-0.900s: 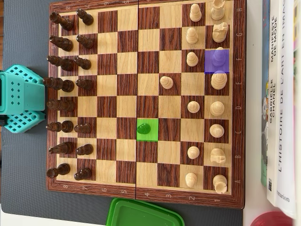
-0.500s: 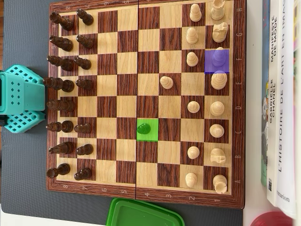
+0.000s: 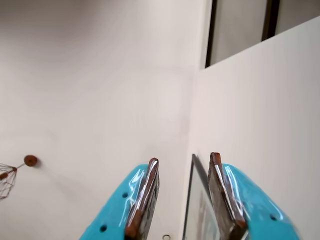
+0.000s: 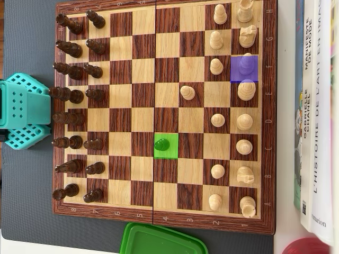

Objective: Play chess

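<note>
- Your grey tabletop (image 4: 26,201) carries the wooden chessboard with dark and light squares (image 4: 164,114), which fills most of the overhead view.
- At the right edge of that view you have a stack of white books with printed spines (image 4: 318,116), just beside the board.
- The turquoise perforated plastic arm body (image 4: 21,111) sits at the left edge of the overhead view, close against the board's left rim.
- A green plastic lid (image 4: 161,239) lies at the bottom edge, just below the board; a red round object (image 4: 306,246) shows at the bottom right corner.
- Dark brown wooden chess pieces (image 4: 77,98) fill the two left columns; pale wooden chess pieces (image 4: 233,106) stand along the right columns, with one pale pawn (image 4: 187,92) advanced toward the middle.
- One piece stands on a green highlighted square (image 4: 165,145) near the centre; another stands on a purple highlighted square (image 4: 244,69) in the rightmost column.
- In the wrist view your turquoise pincer with brown-lined fingers (image 3: 184,197) points up at a white wall (image 3: 90,90); its jaws stand parted and grasp nothing.
</note>
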Motion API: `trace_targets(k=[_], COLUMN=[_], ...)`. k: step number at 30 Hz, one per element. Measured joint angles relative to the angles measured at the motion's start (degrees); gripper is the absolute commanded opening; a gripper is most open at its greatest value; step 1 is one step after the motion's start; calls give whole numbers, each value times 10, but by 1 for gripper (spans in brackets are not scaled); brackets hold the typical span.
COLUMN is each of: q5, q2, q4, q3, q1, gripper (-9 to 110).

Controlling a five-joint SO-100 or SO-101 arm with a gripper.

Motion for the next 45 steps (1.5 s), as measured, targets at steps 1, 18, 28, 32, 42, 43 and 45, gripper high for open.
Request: trace_targets(k=[1,18,28,32,42,43,45], q5=[0,-4,-4,-4,-62,-62,-62], q2=[0,-2,-33,-84,-229,-243,-266], q4=[0,166,435,545,870,915,1005], q3=[0,0,-24,-84,-266,-284,-322], q1=[0,42,63,66,62,62,62], gripper=[15,15,15,15,16,16,16])
